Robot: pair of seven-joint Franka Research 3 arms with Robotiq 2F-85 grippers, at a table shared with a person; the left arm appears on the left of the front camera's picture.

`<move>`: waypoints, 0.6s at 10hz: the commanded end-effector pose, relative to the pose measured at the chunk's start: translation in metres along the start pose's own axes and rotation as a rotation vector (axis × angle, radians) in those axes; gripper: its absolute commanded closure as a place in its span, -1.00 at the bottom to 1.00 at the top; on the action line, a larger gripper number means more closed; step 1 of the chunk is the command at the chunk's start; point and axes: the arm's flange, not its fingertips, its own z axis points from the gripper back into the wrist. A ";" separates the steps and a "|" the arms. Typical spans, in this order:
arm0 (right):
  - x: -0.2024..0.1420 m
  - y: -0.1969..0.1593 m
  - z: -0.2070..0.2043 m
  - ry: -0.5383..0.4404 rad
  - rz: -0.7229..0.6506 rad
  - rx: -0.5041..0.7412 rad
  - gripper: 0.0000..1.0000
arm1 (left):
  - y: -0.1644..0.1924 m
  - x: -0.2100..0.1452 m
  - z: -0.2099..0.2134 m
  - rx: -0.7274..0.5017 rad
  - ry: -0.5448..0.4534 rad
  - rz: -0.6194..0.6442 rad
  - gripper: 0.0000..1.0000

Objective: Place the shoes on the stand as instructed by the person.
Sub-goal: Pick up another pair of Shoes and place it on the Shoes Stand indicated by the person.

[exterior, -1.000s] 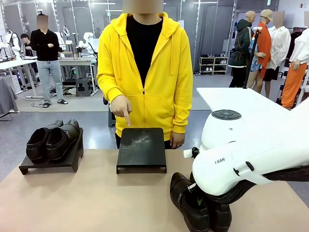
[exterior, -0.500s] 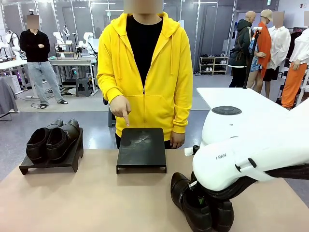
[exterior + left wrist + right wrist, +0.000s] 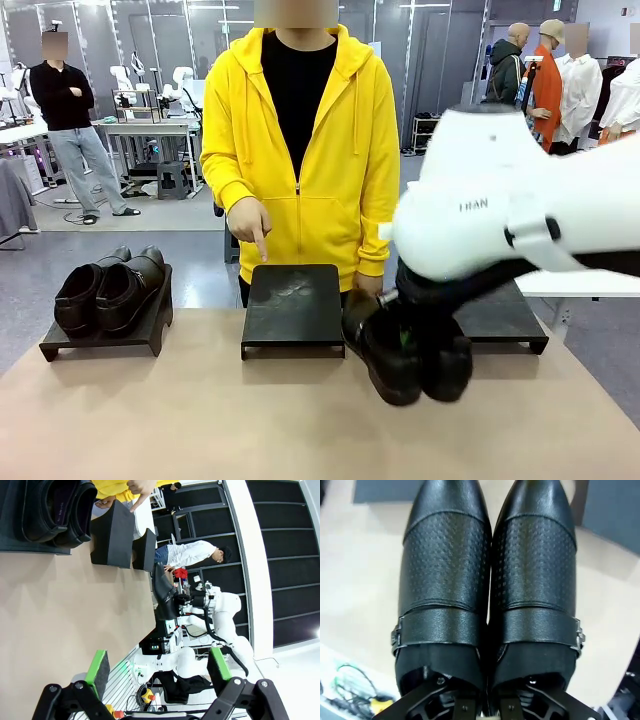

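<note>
My right gripper is shut on a pair of glossy black shoes and holds them in the air above the table, just right of the middle stand. In the right wrist view my gripper pinches the two inner heel walls together, and both shoes point away side by side. The person in a yellow hoodie points a finger down at the middle stand. A second pair of shoes sits on the left stand. My left gripper stands open above the table.
A third black stand lies at the right, partly behind my right arm. In the left wrist view the stands line up along the table's far edge. Bare tabletop stretches across the front.
My right arm has lifted the pair of shoes off the table's near right part and carried them up and away, toward the stands. The person's pointing hand has stayed put.
</note>
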 end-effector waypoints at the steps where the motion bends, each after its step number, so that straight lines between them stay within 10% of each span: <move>1: 0.045 0.031 0.016 -0.057 -0.030 -0.007 0.81 | -0.001 -0.003 0.000 0.013 0.000 -0.007 -1.00; 6: 0.135 0.117 0.018 -0.144 -0.119 0.046 0.81 | -0.001 -0.003 0.000 0.013 0.000 -0.007 -1.00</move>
